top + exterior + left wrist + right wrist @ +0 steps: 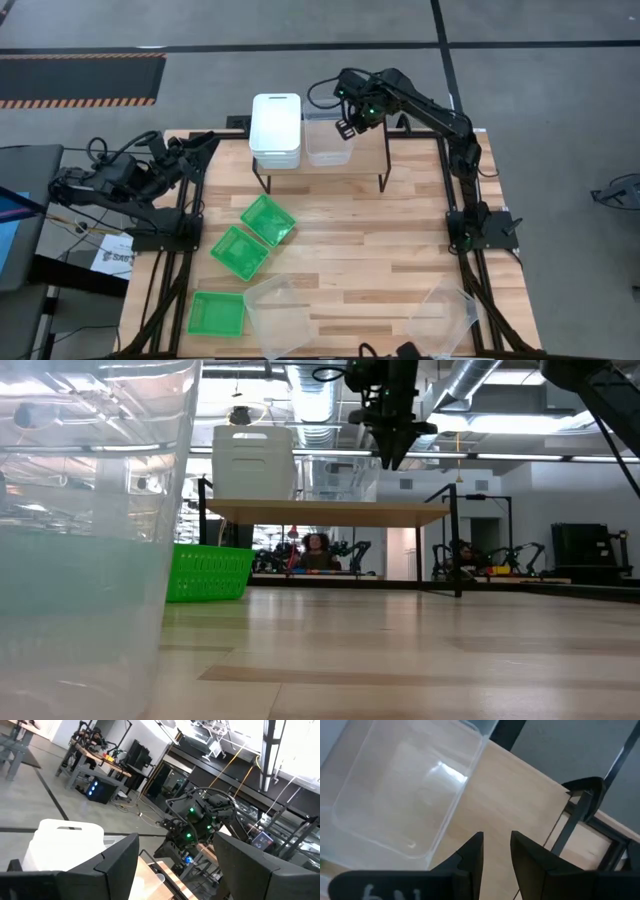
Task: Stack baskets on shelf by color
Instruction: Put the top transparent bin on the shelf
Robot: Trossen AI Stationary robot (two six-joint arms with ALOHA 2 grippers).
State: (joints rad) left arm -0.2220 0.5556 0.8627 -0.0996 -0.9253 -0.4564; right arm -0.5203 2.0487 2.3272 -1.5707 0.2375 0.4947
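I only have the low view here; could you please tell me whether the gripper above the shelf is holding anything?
Observer: No. The right gripper is empty, jaws slightly apart, over the shelf beside the clear basket.
Operator: Thank you. How many green baskets lie on the table?
Observer: Three green baskets, all left of centre, none on the shelf.
Operator: And where is the left arm?
Observer: The left gripper is open, waiting at the table's left edge.
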